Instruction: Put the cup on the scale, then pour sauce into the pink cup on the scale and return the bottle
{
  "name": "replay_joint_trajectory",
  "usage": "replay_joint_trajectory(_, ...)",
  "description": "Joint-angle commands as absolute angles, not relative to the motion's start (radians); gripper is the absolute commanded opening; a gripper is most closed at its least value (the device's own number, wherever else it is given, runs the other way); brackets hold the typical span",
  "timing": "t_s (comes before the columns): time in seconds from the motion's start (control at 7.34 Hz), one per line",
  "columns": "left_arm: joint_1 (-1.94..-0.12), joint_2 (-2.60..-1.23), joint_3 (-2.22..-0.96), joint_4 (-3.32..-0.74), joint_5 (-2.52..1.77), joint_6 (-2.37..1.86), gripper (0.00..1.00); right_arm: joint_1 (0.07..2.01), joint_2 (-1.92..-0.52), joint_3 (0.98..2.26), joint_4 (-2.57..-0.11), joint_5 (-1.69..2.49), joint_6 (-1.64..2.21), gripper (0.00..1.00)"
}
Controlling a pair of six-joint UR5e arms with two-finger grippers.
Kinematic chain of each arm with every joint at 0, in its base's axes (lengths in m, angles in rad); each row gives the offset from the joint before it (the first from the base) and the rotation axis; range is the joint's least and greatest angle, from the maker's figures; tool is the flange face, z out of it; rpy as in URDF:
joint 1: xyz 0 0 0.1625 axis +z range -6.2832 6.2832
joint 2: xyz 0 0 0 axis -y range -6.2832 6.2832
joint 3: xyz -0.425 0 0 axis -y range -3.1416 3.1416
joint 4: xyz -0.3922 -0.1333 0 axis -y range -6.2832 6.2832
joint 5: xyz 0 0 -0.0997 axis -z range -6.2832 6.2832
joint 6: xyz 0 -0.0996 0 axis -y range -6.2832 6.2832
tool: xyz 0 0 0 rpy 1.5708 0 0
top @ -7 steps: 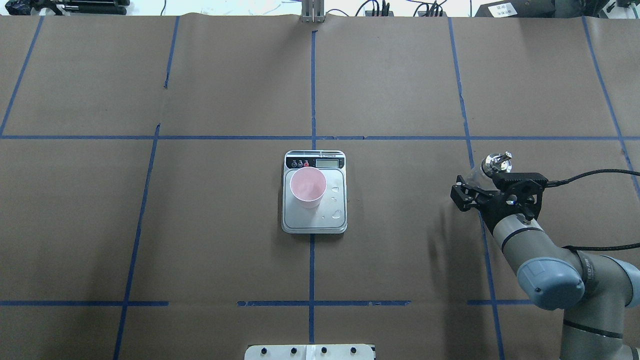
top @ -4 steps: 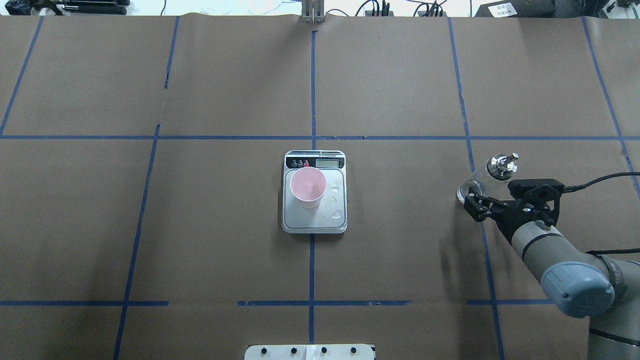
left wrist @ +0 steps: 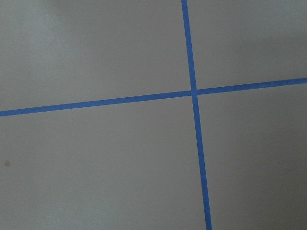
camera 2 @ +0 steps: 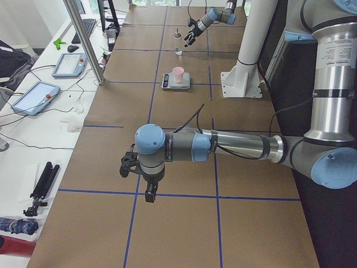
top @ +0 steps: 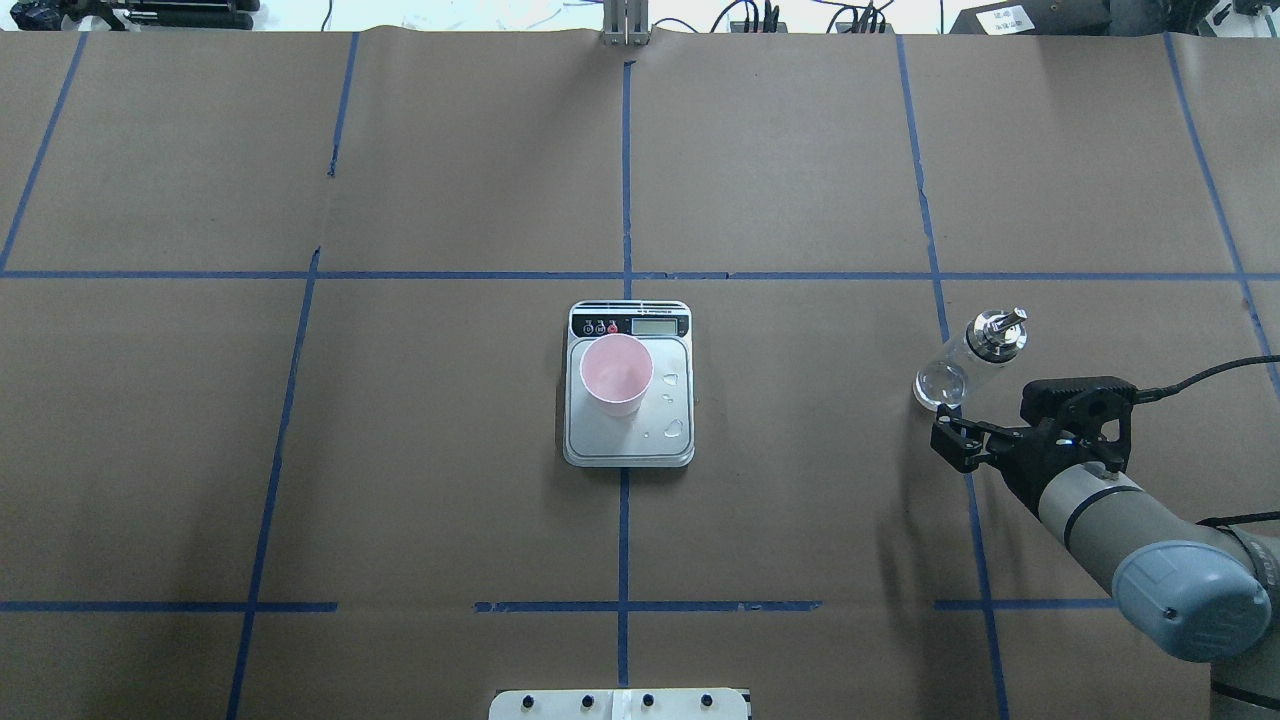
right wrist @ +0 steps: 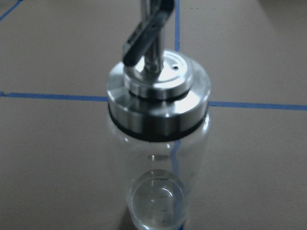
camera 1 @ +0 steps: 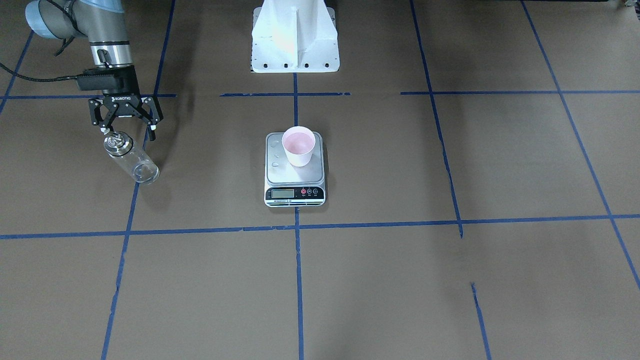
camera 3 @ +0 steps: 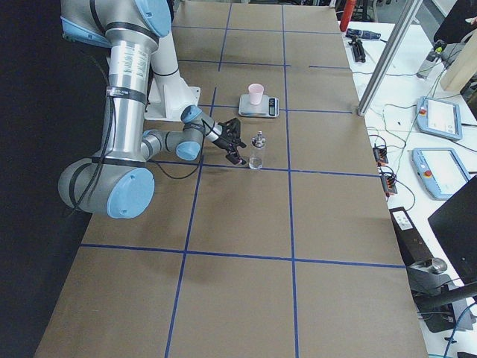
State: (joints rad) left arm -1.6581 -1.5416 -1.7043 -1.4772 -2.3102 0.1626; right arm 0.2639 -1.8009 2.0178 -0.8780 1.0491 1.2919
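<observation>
1. The bottle (top: pixel 968 362) stands upright on the brown paper toward the desk's right edge, about halfway between its near and far edges, on a blue tape line (top: pixel 930 250) and well apart from the scale (top: pixel 660 440).
2. A second ago the right gripper (camera 1: pixel 127 131) sat around the glass. Now it is behind the bottle on the robot's side, jaws spread wide, touching nothing, and it has backed off further in each view.
3. I judge from this that the bottle has been returned and only the arm's retreat is left.
4. The bottle is clear glass with a shiny silver pourer cap (right wrist: pixel 158 91). It looks almost empty, and whether a little sauce lies at the bottom is hard to tell.
5. The cup (top: pixel 616 372), pale pink, sits on the scale's platform in the middle of the desk, toward the display side. I cannot make out its contents.
6. A few clear drops (top: pixel 676 428) lie on the platform beside the cup, probably spilled sauce.
7. The left gripper (camera 2: pixel 139 181) hangs near the desk's left end. Whether it is spread or closed, I cannot tell.
</observation>
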Motion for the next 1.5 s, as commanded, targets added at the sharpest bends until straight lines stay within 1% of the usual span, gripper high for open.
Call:
replay_joint_trajectory(0.0, -1.657, -1.543, -1.704, -1.477, -2.31, 0.163, 1.0, 0.29, -1.943, 2.129, -0.876, 1.161, 1.188, 1.0)
replay_joint_trajectory(0.14, -1.657, -1.543, -1.704, -1.477, -2.31, 0.163, 1.0, 0.381, -1.947, 2.122, -0.874, 1.268, 1.076, 1.0)
replay_joint_trajectory(0.27, -1.657, -1.543, -1.704, -1.477, -2.31, 0.163, 1.0, 0.531, -1.941, 2.103, -0.874, 1.417, 0.905, 1.0)
replay_joint_trajectory(0.68, -1.658, -1.543, -1.709, -1.477, -2.312, 0.163, 1.0, 1.078, -1.913, 1.978, -0.88, 1.91, 0.387, 1.0)
replay_joint_trajectory(0.82, -1.658, -1.543, -1.709, -1.477, -2.312, 0.163, 1.0, 1.212, -1.914, 1.948, -0.891, 2.021, 0.315, 1.0)
replay_joint_trajectory(1.09, -1.658, -1.543, -1.71, -1.477, -2.312, 0.163, 1.0, 1.291, -1.927, 1.812, -0.882, 2.039, 0.325, 1.0)
replay_joint_trajectory(1.23, -1.657, -1.543, -1.71, -1.477, -2.312, 0.163, 1.0, 1.295, -1.887, 1.739, -0.888, 2.043, 0.325, 1.0)
replay_joint_trajectory(1.36, -1.658, -1.543, -1.71, -1.477, -2.312, 0.163, 1.0, 1.325, -1.855, 1.705, -0.957, 2.098, 0.325, 1.0)
